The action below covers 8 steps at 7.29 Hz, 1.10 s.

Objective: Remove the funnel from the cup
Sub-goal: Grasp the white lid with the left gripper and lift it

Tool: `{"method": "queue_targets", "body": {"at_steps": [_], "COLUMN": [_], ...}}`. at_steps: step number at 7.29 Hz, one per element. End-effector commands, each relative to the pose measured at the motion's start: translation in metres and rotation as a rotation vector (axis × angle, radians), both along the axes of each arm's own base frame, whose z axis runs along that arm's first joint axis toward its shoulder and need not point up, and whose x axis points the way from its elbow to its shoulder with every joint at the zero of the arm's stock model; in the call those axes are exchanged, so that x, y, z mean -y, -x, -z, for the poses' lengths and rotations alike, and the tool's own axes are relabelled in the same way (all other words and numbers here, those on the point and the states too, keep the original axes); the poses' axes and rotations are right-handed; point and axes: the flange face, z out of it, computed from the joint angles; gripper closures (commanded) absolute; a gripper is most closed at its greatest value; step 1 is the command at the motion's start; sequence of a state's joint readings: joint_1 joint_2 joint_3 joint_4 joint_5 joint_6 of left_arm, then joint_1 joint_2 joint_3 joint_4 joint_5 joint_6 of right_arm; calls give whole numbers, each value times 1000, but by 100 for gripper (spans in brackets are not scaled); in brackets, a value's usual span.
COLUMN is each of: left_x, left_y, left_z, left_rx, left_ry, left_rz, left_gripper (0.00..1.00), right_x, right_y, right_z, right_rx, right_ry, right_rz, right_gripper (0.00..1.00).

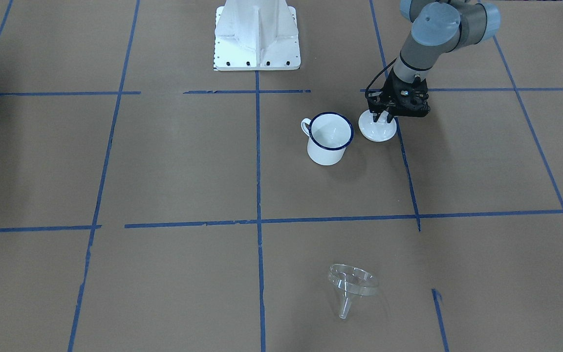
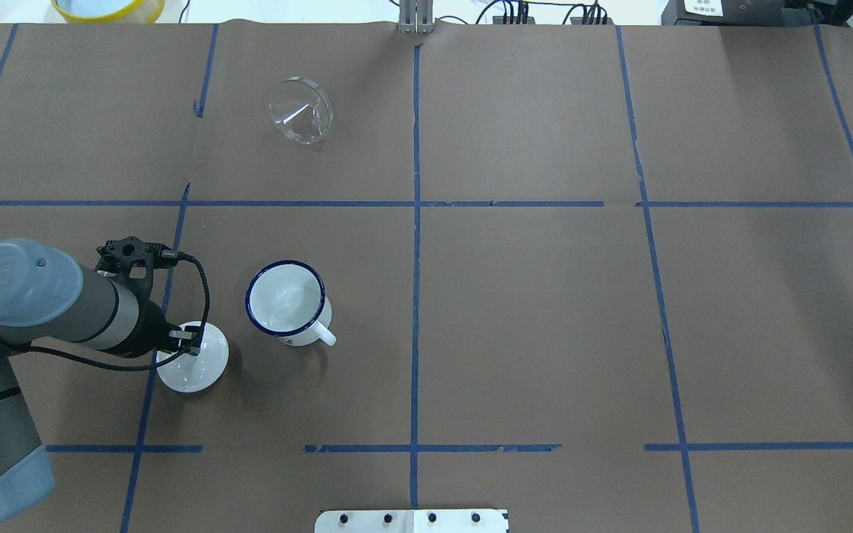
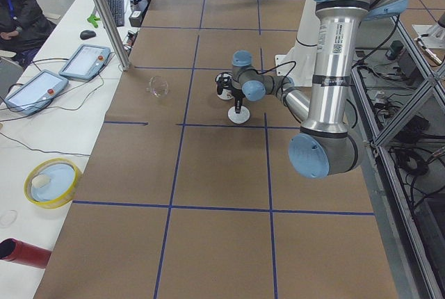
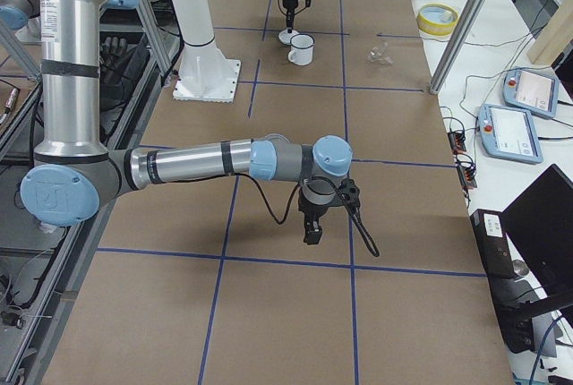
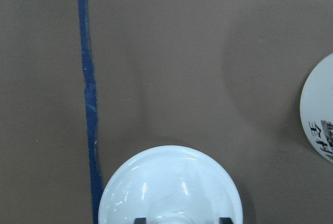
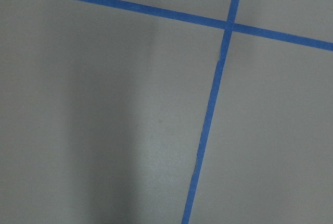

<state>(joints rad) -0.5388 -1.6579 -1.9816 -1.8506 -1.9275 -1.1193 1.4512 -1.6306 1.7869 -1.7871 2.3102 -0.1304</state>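
Fingers (image 5: 141, 220) of the left gripper (image 1: 382, 118) are closed on either side of the knob (image 5: 179, 218) on a white domed lid (image 2: 201, 366). They point straight down. The left wrist view seems to show a thin gap on each side of the knob, but they have closed on it and pinch it.

Read from left to right in the overhead view, the lid sits on the table (image 2: 545, 311) at about 8 o'clock from the cup (image 2: 284, 300), near it but not touching. The cup stands upright with its handle toward 4 o'clock, and nothing is in it. At 12 o'clock from the cup, well apart across a blue tape line, the funnel (image 2: 300, 111) lies tipped on its side on the paper.

As I judge it, the removal itself is done, because funnel and cup are already separate. What remains is for the left arm to lift the lid straight up without nudging the cup beside it.

Farthest right, the right gripper (image 4: 312, 235) hangs over bare table. Only the side view shows it, so whether its fingers are apart or together cannot be told.
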Motion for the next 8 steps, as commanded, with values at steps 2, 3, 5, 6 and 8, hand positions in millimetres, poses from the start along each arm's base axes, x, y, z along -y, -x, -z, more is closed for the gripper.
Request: {"method": "queue_targets", "body": {"at_steps": [2, 3, 5, 6, 8], "left_x": [2, 12, 0, 13, 37], "left_y": [27, 58, 110, 102, 59], "left_z": [28, 50, 115, 155, 198], "left_rx": [-36, -33, 8, -3, -5], "left_ry": [-29, -27, -44, -33, 6], "left_rz": [19, 69, 72, 76, 52], "left_gripper": [100, 100, 100, 100, 100], "right_x": [1, 0, 1, 0, 0], "right_y": [0, 0, 0, 0, 0], "right_z": [1, 0, 1, 0, 0], "right_rx": [0, 0, 0, 0, 0], "right_ry": [-2, 0, -2, 0, 0], "right_rz": [0, 0, 0, 0, 0], "right_gripper": [0, 0, 0, 0, 0]}}
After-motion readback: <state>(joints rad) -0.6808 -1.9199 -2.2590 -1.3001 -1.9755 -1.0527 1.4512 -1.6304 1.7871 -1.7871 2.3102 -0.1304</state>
